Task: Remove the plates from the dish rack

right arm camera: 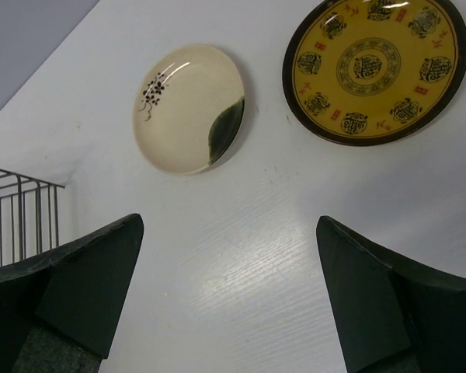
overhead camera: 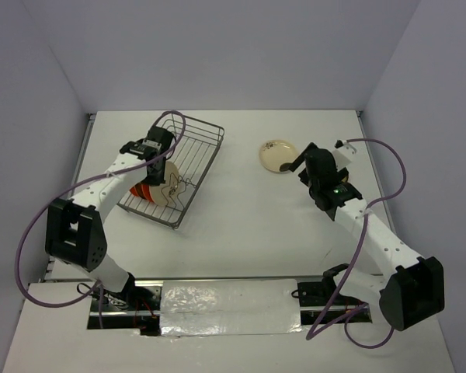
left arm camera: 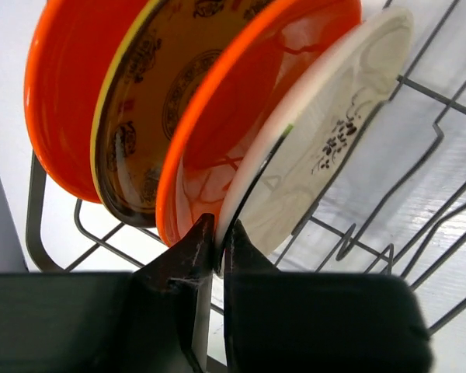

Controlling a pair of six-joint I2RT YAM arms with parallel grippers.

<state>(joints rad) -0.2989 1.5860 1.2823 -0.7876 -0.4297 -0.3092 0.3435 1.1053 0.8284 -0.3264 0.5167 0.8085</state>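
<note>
Left wrist view has the left gripper (left arm camera: 217,247) pinched almost closed on the upper rim of a cream plate (left arm camera: 334,132), one dark finger (left arm camera: 188,260) against each face. That plate stands on edge in the dish rack (left arm camera: 443,144), with a dark brushed sprig on its face but nothing I can read as writing. Just past the finger on that view's left leans an orange-red plate (left arm camera: 248,124); beyond it a mustard plate (left arm camera: 151,101) with dark medallions; farthest out a second orange-red plate (left arm camera: 58,93), all packed face to back. From overhead, the left arm (overhead camera: 101,186) stretches forward from its base, wrist tipped down over the rack.

The right gripper (right arm camera: 229,287) hangs spread wide over the white table (right arm camera: 241,233), gripping nothing; the right arm (overhead camera: 365,221) reaches forward and inward, wrist dipped. Ahead of the fingers and to the left lies a loose cream plate (right arm camera: 188,109), flat, with a dark green patch at its rim; ahead to the right lies a loose mustard plate (right arm camera: 377,70), ringed with medallions and small red marks too fine to read.
</note>
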